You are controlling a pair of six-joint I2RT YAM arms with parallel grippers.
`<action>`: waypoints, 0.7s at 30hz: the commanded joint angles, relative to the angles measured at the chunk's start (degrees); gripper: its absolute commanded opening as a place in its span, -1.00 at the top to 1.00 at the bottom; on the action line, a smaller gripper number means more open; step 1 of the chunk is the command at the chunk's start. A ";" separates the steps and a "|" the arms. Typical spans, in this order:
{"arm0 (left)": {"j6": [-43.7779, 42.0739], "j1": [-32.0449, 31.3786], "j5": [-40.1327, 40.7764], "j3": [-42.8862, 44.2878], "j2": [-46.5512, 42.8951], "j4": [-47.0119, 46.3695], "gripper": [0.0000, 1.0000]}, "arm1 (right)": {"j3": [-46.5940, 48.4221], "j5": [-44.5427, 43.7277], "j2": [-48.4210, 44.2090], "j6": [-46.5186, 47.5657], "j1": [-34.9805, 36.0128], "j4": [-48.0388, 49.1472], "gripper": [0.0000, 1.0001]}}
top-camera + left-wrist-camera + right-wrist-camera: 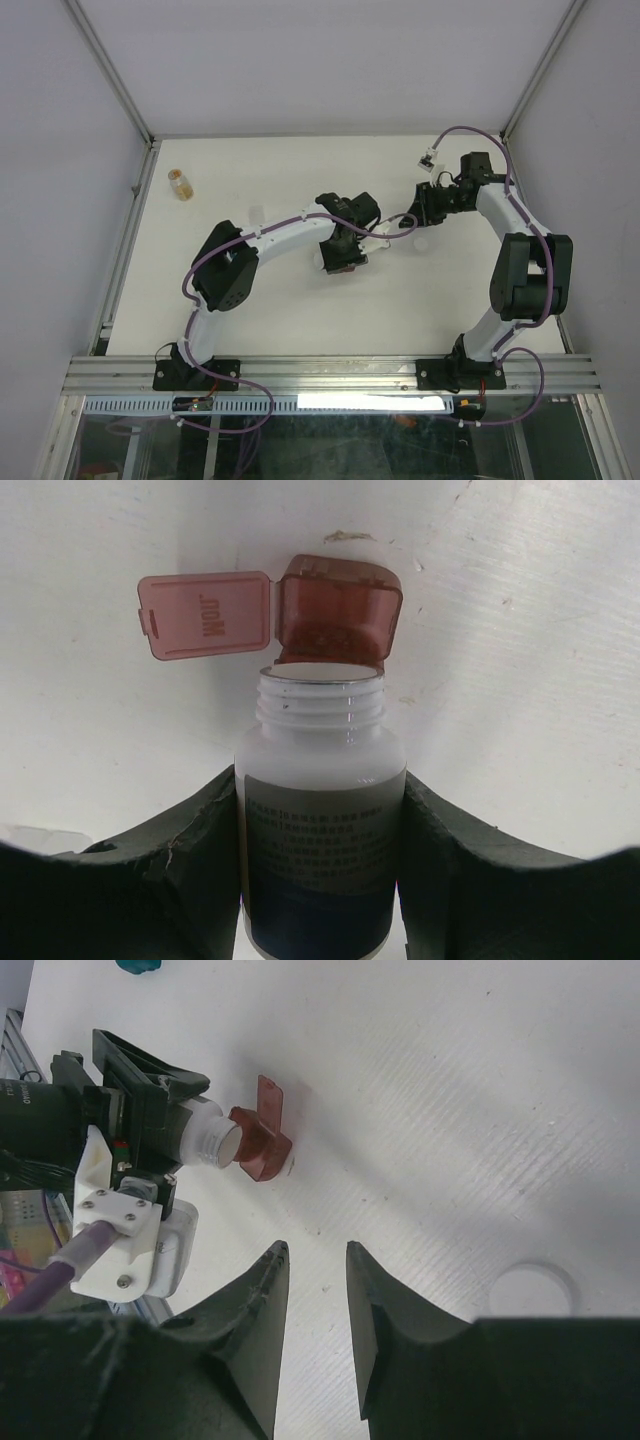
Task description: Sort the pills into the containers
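My left gripper (322,780) is shut on the white cylindrical bottle (320,830). The bottle is uncapped, and its open mouth points at the dark red container (335,620), touching or nearly touching its rim. That container lies on the table with its lid (205,615) flipped open to the left. I cannot see any pills. In the right wrist view the bottle (205,1135) meets the dark red container (255,1140). The teal container (140,965) shows only at the top edge. My right gripper (317,1247) is open and empty, above bare table to the right of the left gripper (340,250).
A small amber vial (180,185) stands at the far left of the white table (270,170). A white round cap (535,1288) lies on the table near my right gripper (418,208). Grey walls close in the table at the back and on both sides.
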State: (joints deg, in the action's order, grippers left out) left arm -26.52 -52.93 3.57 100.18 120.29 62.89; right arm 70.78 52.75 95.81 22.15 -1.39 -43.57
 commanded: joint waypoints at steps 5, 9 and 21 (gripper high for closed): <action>-1.92 0.48 0.91 -4.19 -4.93 -5.67 1.00 | 1.94 0.60 -2.82 -0.42 -0.63 0.63 0.35; -0.96 -2.02 1.81 2.13 -2.31 -1.02 1.00 | 1.35 0.19 -3.39 -0.75 -0.72 1.55 0.35; -2.07 -0.55 1.69 -4.05 -4.91 -5.98 1.00 | 1.75 0.43 -2.94 -0.53 -0.97 0.92 0.35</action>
State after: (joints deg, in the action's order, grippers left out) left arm -26.39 -54.04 4.91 99.96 120.18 63.07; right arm 70.78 52.75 95.68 22.02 -1.72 -43.48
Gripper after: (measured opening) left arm 0.522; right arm 0.325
